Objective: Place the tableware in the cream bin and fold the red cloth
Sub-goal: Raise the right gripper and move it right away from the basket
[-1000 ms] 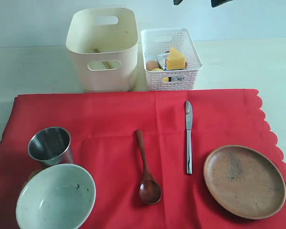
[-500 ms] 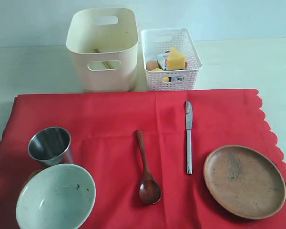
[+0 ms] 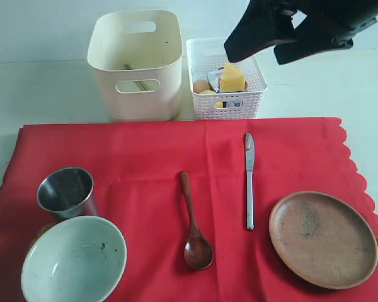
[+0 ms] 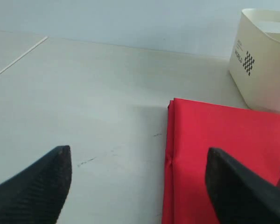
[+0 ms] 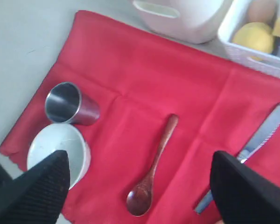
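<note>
The table (image 3: 44, 88) is pale and smooth, with bare surface to the left and right. A red cloth (image 3: 145, 157) lies spread flat over its near part and runs out past the near edge of the exterior view. The cloth's left edge is straight and its right edge scalloped. Just beyond its far hem, on bare table, stand a cream bin (image 3: 135, 94) on the left and a white lattice basket (image 3: 230, 106) on the right, close side by side. The left wrist view shows a thin line (image 4: 18, 58) across the table and faint dark scuffs near the cloth's corner
</note>
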`<state>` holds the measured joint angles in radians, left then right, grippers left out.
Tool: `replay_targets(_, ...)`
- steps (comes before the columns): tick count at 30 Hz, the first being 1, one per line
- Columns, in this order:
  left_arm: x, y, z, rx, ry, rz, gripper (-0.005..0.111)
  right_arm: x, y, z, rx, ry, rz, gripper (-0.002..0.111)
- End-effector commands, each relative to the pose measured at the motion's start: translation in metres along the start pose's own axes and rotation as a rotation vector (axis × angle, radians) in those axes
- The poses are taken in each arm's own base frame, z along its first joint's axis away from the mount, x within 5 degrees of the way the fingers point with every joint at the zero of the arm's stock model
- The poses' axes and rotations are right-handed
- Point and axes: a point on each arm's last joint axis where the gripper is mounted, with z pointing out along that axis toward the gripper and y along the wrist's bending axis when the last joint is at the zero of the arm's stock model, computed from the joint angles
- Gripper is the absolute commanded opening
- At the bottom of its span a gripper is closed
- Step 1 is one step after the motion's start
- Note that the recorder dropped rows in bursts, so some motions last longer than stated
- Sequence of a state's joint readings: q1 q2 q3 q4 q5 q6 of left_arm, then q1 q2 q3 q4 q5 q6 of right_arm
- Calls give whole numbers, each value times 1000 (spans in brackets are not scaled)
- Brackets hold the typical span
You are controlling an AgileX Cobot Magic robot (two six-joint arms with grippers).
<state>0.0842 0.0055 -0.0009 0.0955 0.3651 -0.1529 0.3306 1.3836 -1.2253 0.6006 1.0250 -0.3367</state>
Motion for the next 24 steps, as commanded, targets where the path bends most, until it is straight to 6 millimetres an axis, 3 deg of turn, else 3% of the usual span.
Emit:
replay_targets(1, -1, 0, 0, 5, -14, -5, 75, 10, 7, 8, -147, -15, -65, 78)
replay_targets(6, -1, 0, 0, 5, -14, -5, 75, 19, 13, 15, -266, -19, -119, 78)
replay_targets(13, -1, 0, 0, 5, -14, -5, 75, 22, 15, 15, -291, 10, -165, 78)
replay_targets(24, -1, 0, 0, 5, -14, -5, 75, 28, 3, 17, -174, 86, -221, 78)
